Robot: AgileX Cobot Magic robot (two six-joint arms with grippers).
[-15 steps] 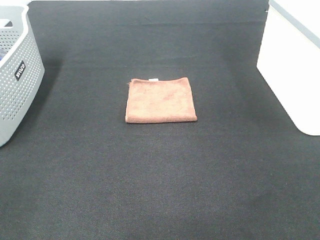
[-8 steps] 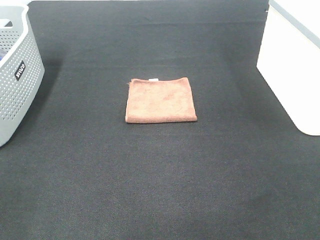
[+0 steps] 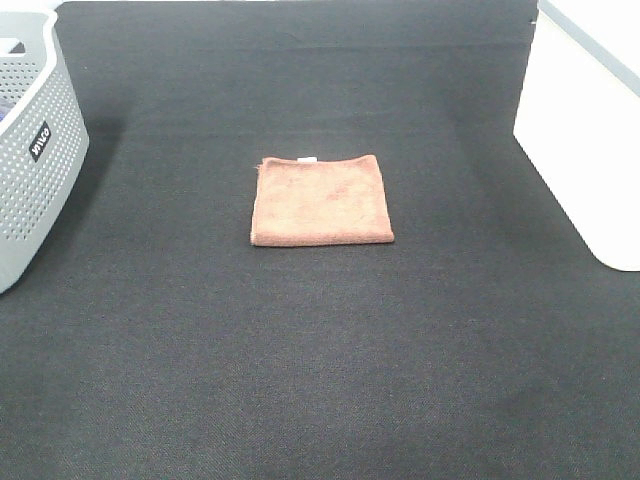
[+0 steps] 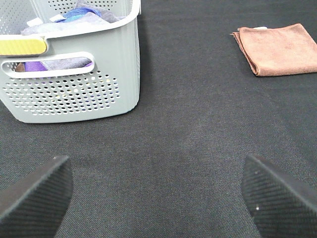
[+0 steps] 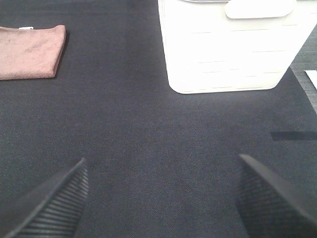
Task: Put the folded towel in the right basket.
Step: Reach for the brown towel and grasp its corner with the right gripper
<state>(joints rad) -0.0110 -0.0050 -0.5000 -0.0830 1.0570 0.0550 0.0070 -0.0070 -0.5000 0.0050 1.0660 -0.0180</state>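
A brown folded towel (image 3: 321,200) lies flat on the black mat at the middle of the exterior view. It also shows in the left wrist view (image 4: 278,48) and in the right wrist view (image 5: 30,51). The white right basket (image 3: 588,130) stands at the right edge, and it shows in the right wrist view (image 5: 230,44). My left gripper (image 4: 158,198) is open above bare mat, well short of the towel. My right gripper (image 5: 161,198) is open above bare mat, in front of the white basket. Neither gripper shows in the exterior view.
A grey perforated basket (image 3: 35,150) stands at the left edge; in the left wrist view (image 4: 69,64) it holds several cloths. The black mat (image 3: 320,350) covers the table. A white strip (image 5: 312,87) edges the mat past the white basket.
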